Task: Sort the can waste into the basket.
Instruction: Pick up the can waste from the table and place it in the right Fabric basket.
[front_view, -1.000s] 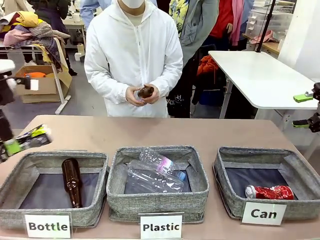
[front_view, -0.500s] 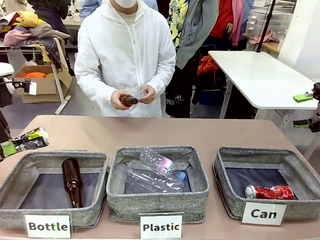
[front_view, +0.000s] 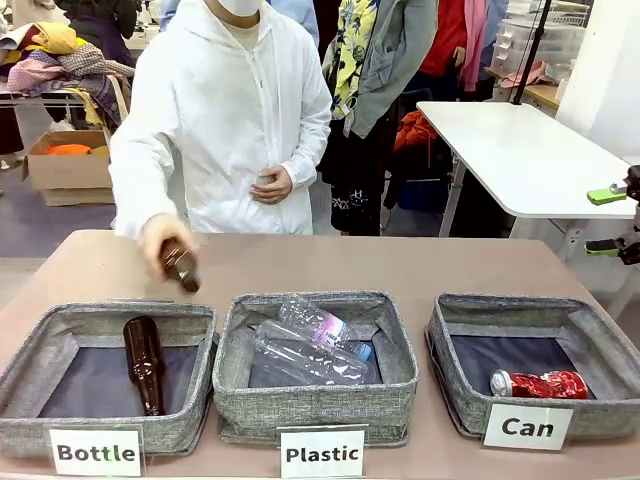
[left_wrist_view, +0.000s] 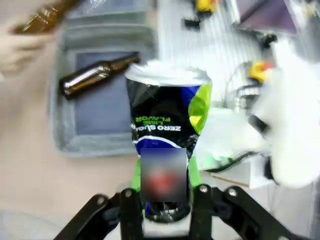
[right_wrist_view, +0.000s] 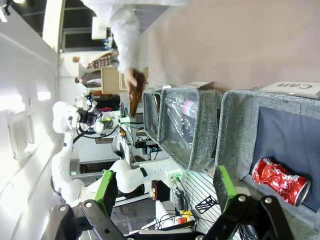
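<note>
The left jaws are gripping the crushed dark blue-black metal can (left_wrist_view: 165, 115), with a grey basket (left_wrist_view: 90, 145) holding a brown glass bottle (left_wrist_view: 97, 75) lying beyond it. The right jaws are standing wide open, holding nothing. The crushed red metal can (front_view: 538, 384) is lying inside the grey woven-fabric basket labelled "Can" (front_view: 455, 345).

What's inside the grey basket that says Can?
A crushed red metal can with silver ends lies on its side on the dark lining of the grey woven basket. The front wall hides the floor just behind it.
</note>
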